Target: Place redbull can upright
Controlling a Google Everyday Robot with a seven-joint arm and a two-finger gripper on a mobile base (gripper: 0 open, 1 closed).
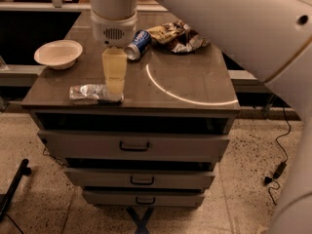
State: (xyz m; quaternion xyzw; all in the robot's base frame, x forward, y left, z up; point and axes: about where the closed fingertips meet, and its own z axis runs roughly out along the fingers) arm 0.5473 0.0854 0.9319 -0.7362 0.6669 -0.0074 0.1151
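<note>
The redbull can (91, 93) lies on its side near the front left edge of the cabinet top (195, 82), long axis left to right. It looks silver with a shiny end. My gripper (115, 87) hangs from the white arm, pointing down. Its tip overlaps the can's right end in the picture, in front of it or touching it; I cannot tell which. The arm's wrist (113, 13) covers part of the tabletop behind it.
A shorter dark-blue can (138, 44) lies on its side behind the gripper. A crumpled snack bag (178, 35) lies at the back right. A white bowl (58, 53) stands at the left. Three drawers (134, 146) sit below the top.
</note>
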